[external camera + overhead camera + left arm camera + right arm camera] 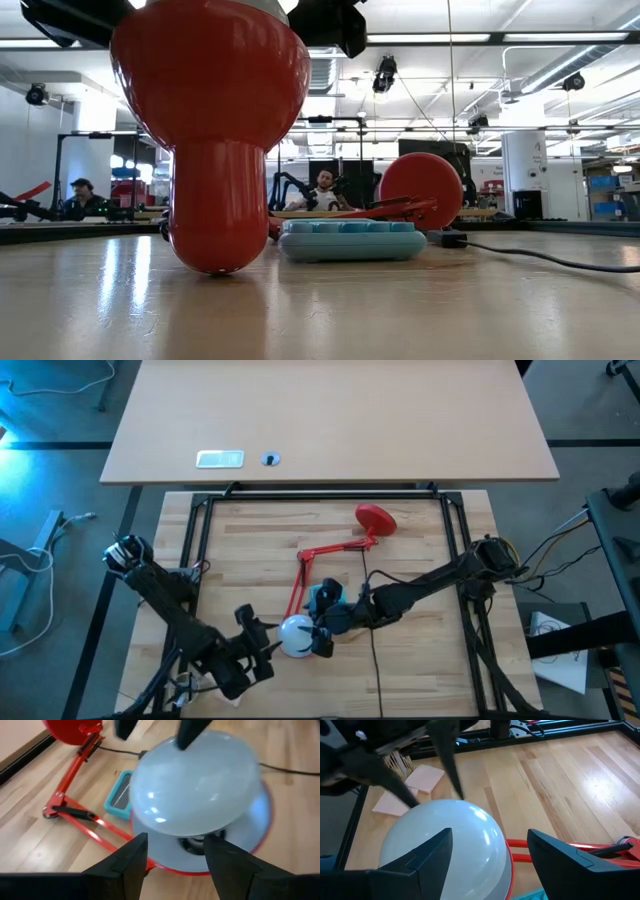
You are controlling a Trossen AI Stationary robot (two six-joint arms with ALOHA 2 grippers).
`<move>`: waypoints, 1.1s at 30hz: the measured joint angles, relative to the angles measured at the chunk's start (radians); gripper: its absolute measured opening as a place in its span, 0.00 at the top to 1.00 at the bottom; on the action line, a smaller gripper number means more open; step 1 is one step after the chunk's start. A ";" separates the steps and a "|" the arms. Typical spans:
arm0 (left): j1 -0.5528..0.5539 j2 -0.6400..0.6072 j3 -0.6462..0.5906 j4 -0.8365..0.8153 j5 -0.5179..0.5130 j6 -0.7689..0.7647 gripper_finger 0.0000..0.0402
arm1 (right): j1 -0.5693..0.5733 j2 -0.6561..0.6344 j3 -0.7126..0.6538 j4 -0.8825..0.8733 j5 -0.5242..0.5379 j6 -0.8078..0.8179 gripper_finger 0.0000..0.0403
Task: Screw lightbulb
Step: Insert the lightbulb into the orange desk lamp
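Observation:
The white lightbulb [295, 635] stands dome up in the red lamp's upturned shade [262, 822], near the table's front edge. In the low view the shade [210, 130] rests on the table by its narrow back end. My left gripper [268, 647] is open just left of the bulb [195, 780], its fingers either side of the bulb's lower part. My right gripper [322, 638] is open just right of the bulb [445, 840], which sits toward one of its fingers rather than in the middle of the gap. My left gripper comes at the bulb level from the table's left, and its fingertips [457, 795] reach the dome's edge; I cannot tell whether they touch it. My right gripper comes from the table's right, and one fingertip [192, 737] overlaps the dome's far side; whether it touches cannot be told.
The lamp's round red base [375, 518] stands at the far middle, joined to the shade by jointed red arms [305, 565]. A teal case [325, 598] lies just behind the shade. A black cable [372, 660] runs to the near edge. A black frame [200, 540] borders the table.

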 joint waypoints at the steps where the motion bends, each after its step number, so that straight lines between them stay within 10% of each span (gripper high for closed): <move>1: 0.004 0.000 -0.001 -0.017 -0.001 -0.006 0.54 | 0.001 0.000 0.000 0.000 -0.003 0.004 0.37; 33: -0.017 -0.003 -0.012 0.047 0.057 0.103 0.54 | 0.006 -0.016 -0.002 -0.003 -0.002 0.038 0.34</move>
